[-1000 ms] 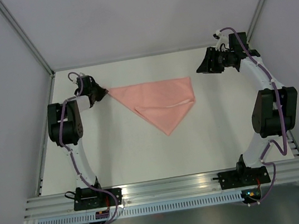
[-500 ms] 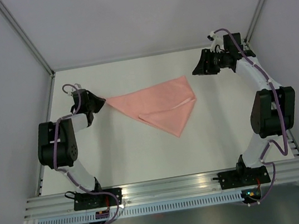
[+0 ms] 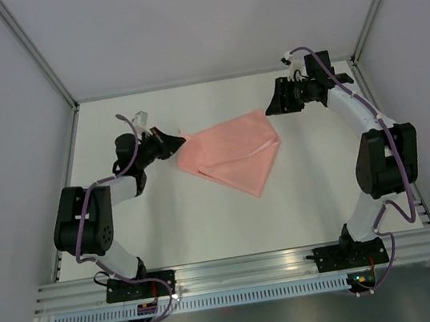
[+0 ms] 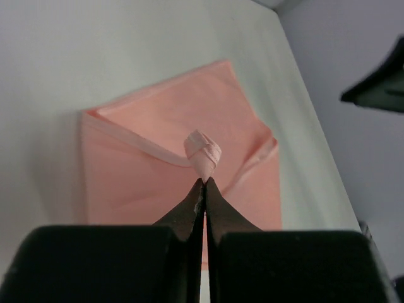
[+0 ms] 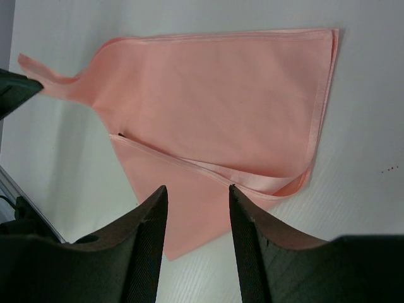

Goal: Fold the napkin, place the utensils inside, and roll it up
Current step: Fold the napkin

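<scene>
The pale pink napkin (image 3: 234,154) lies folded on the white table, its point toward the near side. My left gripper (image 3: 181,139) is shut on the napkin's left corner, which shows bunched just past the fingertips in the left wrist view (image 4: 203,151). My right gripper (image 3: 269,107) is open and empty, hovering by the napkin's far right corner; its view shows the whole napkin (image 5: 214,107) below and my left gripper's tip (image 5: 19,88) at the left edge. Only the utensil's dark tip shows, at the left end of the napkin's fold.
Grey enclosure walls stand close on the left, back and right. A metal rail (image 3: 239,269) with both arm bases runs along the table's near edge. The right arm's dark link (image 4: 379,85) shows at the right of the left wrist view.
My left gripper has pulled the napkin's left corner to the right, so the napkin is narrower and turned. My right gripper has moved left, toward the napkin's far right corner.
</scene>
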### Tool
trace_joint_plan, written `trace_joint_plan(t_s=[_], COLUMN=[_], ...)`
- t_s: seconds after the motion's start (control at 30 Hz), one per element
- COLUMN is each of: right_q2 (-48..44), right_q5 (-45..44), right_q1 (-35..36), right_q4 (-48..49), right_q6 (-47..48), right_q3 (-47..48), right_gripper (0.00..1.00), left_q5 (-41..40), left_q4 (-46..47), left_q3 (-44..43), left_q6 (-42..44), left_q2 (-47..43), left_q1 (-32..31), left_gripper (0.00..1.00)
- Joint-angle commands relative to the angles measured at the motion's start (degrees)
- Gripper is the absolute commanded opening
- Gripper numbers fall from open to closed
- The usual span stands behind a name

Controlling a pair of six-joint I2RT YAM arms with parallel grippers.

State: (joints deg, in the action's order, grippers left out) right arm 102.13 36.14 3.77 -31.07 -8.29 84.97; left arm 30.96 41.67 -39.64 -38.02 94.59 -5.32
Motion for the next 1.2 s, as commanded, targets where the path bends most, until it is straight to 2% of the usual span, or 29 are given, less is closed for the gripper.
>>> trace_joint_plan(t_s=[0.0,0.17,0.43,1.07,1.1,1.17], right_q2=[0.27,0.09,-0.26,0.53,0.62,0.88], right_q5=[-1.69,-2.13,-2.3,-3.36,-3.44,-3.62], right_q1=[0.53,1.15,1.5,2.03,2.03,2.12], right_q4=[-1.19,-1.71,-1.71,-1.62,-1.54,-1.63], right_q6=[0.03,0.47,0.91,1.35,1.44,1.35], right_q3=[2.57,2.66,2.39,2.39,2.39,2.48], right_gripper=[0.5,0.5,0.5,0.5,0.5,0.5], left_q5=[11.57,10.79,10.97,6.22,5.87,4.38], left_q4=[1.5,-7.03,-13.01,-17.14,-17.76,-18.9], left_q3=[-3.51,-8.43,-12.65,-14.24,-14.76,-15.29], left_q6=[10.76,19.03,24.91,31.34,32.12,32.39], left_q2=[0.16,2.97,8.42,13.61,13.96,14.48], left_q1=[-8.11,-18.39,-26.92,-36.16,-36.77,-37.22], left_gripper=[0.02,0.02,0.02,0.02,0.03,0.11])
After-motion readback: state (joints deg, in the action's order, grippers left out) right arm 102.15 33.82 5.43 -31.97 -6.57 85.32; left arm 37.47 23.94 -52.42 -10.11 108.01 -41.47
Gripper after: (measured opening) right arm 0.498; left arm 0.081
